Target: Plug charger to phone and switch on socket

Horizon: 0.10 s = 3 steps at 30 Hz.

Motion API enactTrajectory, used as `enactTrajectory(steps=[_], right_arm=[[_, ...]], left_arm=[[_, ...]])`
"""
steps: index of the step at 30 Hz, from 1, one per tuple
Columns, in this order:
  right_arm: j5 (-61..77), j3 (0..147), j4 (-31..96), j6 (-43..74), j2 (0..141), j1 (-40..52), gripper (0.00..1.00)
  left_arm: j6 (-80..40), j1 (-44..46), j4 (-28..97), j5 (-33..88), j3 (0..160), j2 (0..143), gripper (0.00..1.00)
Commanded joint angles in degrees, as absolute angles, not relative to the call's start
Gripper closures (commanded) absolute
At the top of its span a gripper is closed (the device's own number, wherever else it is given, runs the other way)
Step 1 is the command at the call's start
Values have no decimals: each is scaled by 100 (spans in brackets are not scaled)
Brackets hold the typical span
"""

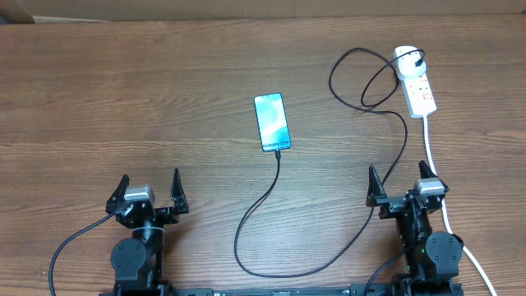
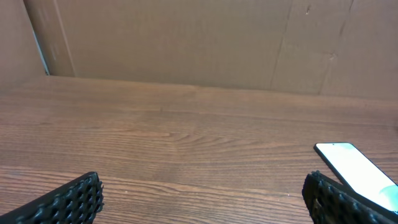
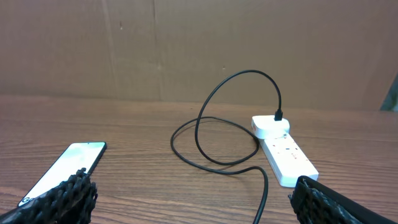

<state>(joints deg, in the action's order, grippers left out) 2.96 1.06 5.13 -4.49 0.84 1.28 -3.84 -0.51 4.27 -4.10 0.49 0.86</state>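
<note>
Lying flat mid-table, the slim smartphone with a light blue-white screen (image 1: pixel 272 122) meets the tip of the thin black charger cable (image 1: pixel 246 222) at its near edge. The cable loops off to the white oblong power strip (image 1: pixel 417 86) at far right. The left gripper (image 1: pixel 149 177) and right gripper (image 1: pixel 397 171) sit near the front, fingers spread apart.

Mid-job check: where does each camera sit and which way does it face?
Overhead: above the table, looking straight down; left gripper and right gripper at the bottom edge.
Left wrist: low behind the left gripper, facing the cardboard wall; own fingers in bottom corners.
Right wrist: same behind the right gripper; socket and charger ahead.
Shared: phone in all three.
</note>
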Motion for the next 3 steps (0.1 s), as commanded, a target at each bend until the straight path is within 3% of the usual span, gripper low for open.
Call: enactTrajectory(steps=[1, 3], right_arm=[[259, 49, 471, -456, 16, 165, 0], [259, 49, 471, -456, 16, 165, 0]], left_arm=[[-257, -73, 421, -338, 30, 25, 1], [-257, -73, 421, -338, 30, 25, 0]])
